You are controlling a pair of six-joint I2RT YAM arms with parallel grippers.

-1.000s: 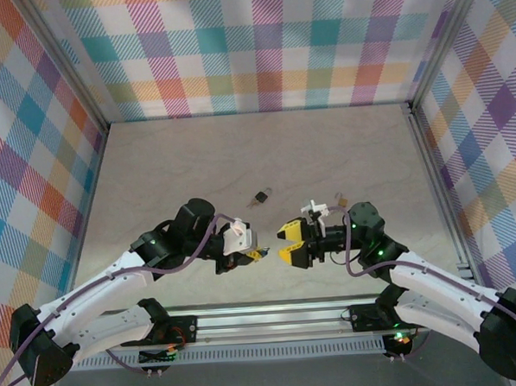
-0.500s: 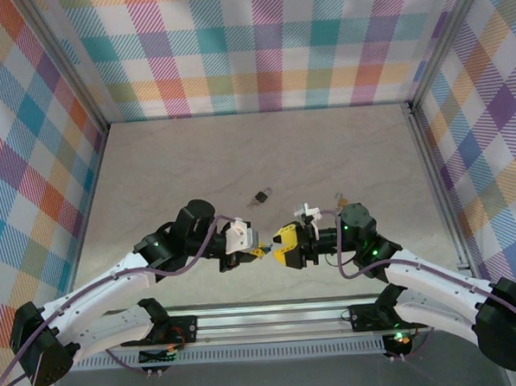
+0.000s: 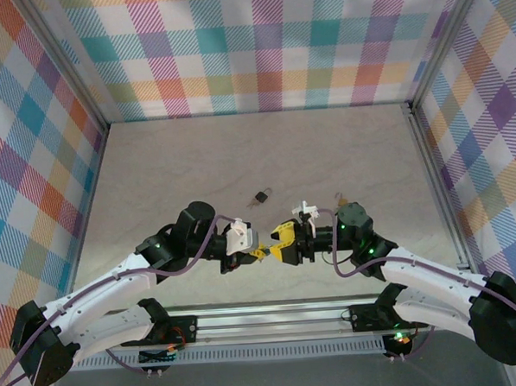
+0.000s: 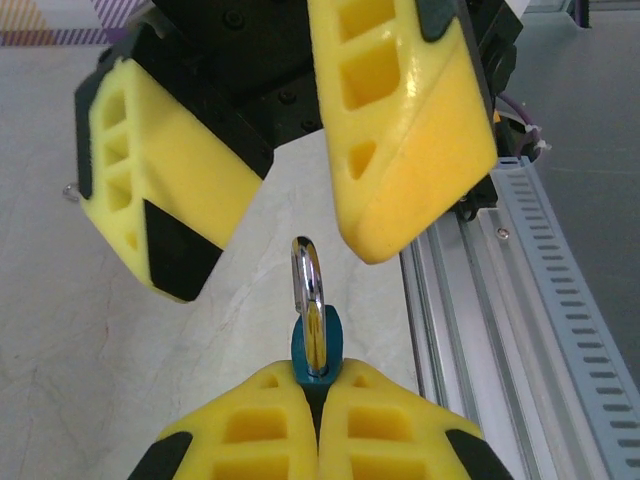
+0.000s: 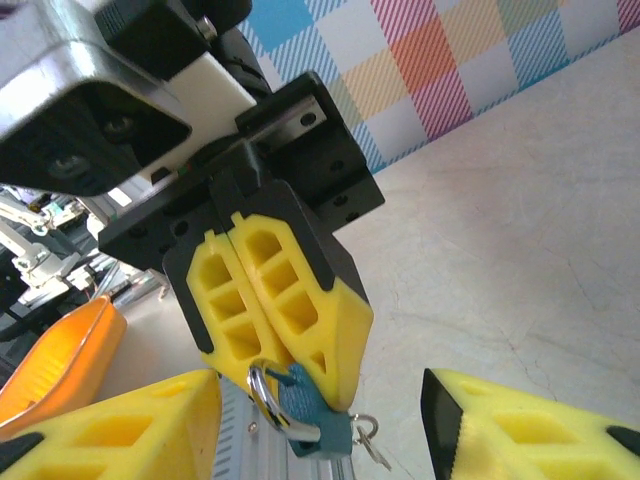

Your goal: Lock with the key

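A pale marbled table [image 3: 196, 162] sits inside colourful plaid walls [image 3: 259, 46], with a slotted metal rail [image 3: 273, 317] along its near edge.

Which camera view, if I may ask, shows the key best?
Right wrist view: the key shows near the bottom edge, at the end of the teal padlock. Left wrist view shows the padlock centred in the shut left hand; top view, a speck.
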